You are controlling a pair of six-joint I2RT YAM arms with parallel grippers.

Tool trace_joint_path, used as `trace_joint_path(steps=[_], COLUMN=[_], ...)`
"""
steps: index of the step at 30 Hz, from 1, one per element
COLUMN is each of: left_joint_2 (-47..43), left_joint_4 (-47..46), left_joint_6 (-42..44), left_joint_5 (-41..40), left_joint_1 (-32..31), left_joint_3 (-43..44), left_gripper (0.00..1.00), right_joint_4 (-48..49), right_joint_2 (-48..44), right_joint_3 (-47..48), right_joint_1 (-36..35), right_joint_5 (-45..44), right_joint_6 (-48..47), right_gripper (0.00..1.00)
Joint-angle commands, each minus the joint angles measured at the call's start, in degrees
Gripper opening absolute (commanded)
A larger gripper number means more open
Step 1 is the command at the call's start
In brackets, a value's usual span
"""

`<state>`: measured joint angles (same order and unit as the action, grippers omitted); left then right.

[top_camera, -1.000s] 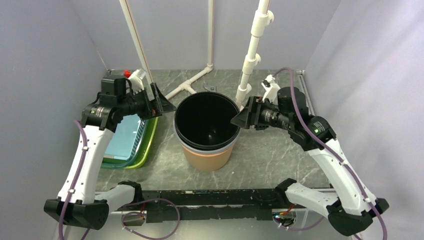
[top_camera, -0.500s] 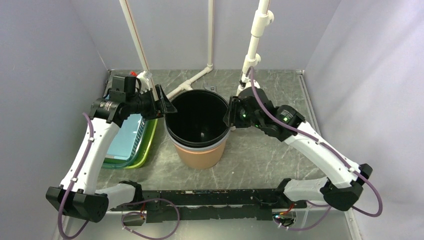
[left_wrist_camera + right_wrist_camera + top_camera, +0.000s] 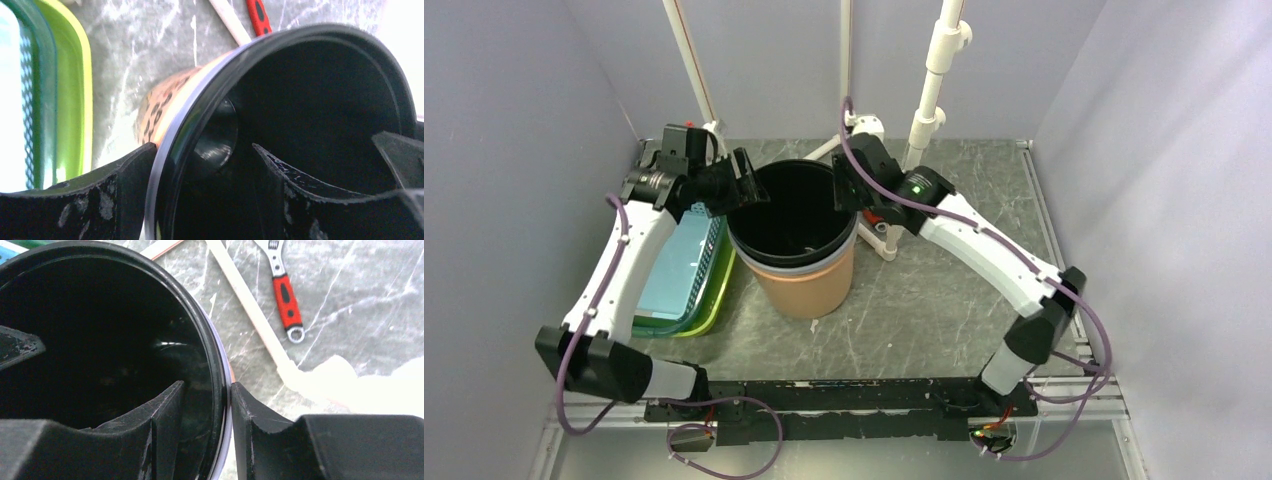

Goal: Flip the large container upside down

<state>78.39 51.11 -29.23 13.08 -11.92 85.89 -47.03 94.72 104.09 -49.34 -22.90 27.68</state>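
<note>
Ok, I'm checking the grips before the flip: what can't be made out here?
Underside of the large container: hidden by the container itself, every view.
Head of the wrench: cut by the top edge, right wrist view.

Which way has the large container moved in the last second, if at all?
Yes. The large container slid left and back; its rim now overlaps the green tray, where a gap showed before.

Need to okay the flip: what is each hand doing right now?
Left hand: open, its fingers either side of the bucket rim, with a gap inside.
Right hand: part open, its fingers either side of the bucket rim.
</note>
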Motion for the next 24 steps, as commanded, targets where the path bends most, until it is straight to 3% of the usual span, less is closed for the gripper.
trace_joint_path(steps=[1,8,13,19,24], left_joint_2=[4.24,8.67,11.68,5.60,-1.41], left_joint_4=[-7.69,-15.71,-13.04,-9.99,-7.66], left_joint_6=[2.31,0.52,2.25,3.85,5.30], left_joint_5=[-1.98,0.93,0.60,-0.23,-1.60], left_joint_1=[0.43,4.31,4.60,5.11,5.14], left_joint_3=[4.94,8.88,14.34,10.57,6.32], left_gripper=[0.73,0.71,0.64,0.85,0.94], right_joint_4=[4.19,4.19,0.07,-1.90,-3.93], right_joint_2=[6.50,15.40,20.93,18.36,14.40], right_joint_3=[9.97,21.13,29.69,30.65,30.34], right_joint_1=[2.11,8.05,11.05,11.28,11.16], right_joint_5=[2.20,8.81,13.81,18.08,23.21], right_joint_6=[-5.56,-9.04,-11.23,-13.70,-15.76], right_gripper=[0.42,0.40,0.42,0.57,0.70])
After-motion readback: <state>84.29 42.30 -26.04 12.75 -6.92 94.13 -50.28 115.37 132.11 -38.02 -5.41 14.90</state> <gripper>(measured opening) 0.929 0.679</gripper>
